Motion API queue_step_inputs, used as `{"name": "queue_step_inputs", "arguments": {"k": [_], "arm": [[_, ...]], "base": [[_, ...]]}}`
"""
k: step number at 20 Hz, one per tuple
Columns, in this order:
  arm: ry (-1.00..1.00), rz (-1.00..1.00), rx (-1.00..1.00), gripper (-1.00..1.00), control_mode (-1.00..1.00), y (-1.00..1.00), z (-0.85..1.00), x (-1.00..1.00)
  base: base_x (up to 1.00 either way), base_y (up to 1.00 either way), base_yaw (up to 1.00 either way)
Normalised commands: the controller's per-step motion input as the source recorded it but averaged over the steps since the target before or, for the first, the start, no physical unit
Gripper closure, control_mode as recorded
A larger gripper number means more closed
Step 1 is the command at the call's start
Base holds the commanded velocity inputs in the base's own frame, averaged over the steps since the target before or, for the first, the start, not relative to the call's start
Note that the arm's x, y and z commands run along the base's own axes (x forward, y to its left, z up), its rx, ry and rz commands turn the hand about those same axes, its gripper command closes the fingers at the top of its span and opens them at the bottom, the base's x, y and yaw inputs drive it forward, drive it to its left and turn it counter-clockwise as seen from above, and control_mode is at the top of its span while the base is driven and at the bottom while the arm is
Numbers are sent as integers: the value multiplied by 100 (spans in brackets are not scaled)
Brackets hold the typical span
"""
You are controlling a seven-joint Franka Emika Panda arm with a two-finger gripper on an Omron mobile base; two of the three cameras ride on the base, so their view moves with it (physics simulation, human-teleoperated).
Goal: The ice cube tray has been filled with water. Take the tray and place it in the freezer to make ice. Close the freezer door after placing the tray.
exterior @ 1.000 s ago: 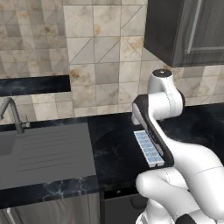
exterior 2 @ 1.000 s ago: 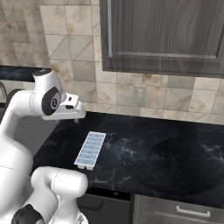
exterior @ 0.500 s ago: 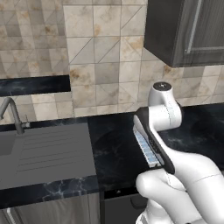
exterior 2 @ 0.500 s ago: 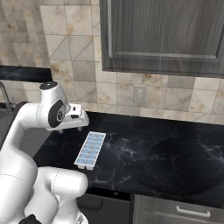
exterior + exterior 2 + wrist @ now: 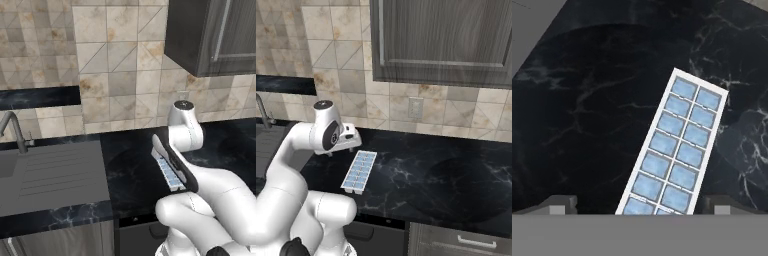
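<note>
The ice cube tray (image 5: 677,150) is a white tray with two rows of cells. It lies flat on the black marble counter (image 5: 431,170), and pale blue water (image 5: 684,89) fills the cells. My gripper (image 5: 640,205) hangs open well above the counter, not yet around the tray, holding nothing. From the right base view the gripper (image 5: 342,150) hovers left of the far end of the tray (image 5: 359,171). In the left base view my forearm covers part of the tray (image 5: 168,171). The freezer and its door are out of view.
A grey sink drainboard (image 5: 50,170) with a faucet (image 5: 15,130) lies left of the counter. Dark wood-grain wall cabinets (image 5: 441,40) hang above. A wall outlet (image 5: 416,107) is on the tiled backsplash. A drawer front (image 5: 471,240) sits below the counter edge.
My arm has folded down and the hand has sunk toward the tray. The tray has stayed in place and the jaws have stayed wide.
</note>
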Motion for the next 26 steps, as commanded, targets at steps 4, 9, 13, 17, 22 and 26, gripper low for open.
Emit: {"name": "queue_step_inputs", "arguments": {"k": [4, 9, 13, 17, 22, 26], "arm": [[1, 0, 0, -100, -100, -7, -22, 19], [0, 0, 0, -100, -100, 0, -21, 48], [0, 0, 0, -100, -100, 0, -21, 51], [0, 1, 0, -100, -100, 0, -23, 54], [6, 2, 0, -100, -100, 0, -28, 58], [12, 5, 0, -100, -100, 0, -32, 64]], "base": [[0, 0, 0], [0, 0, 0], [0, 0, 0], [0, 0, 0], [0, 0, 0], [0, 0, 0]]}}
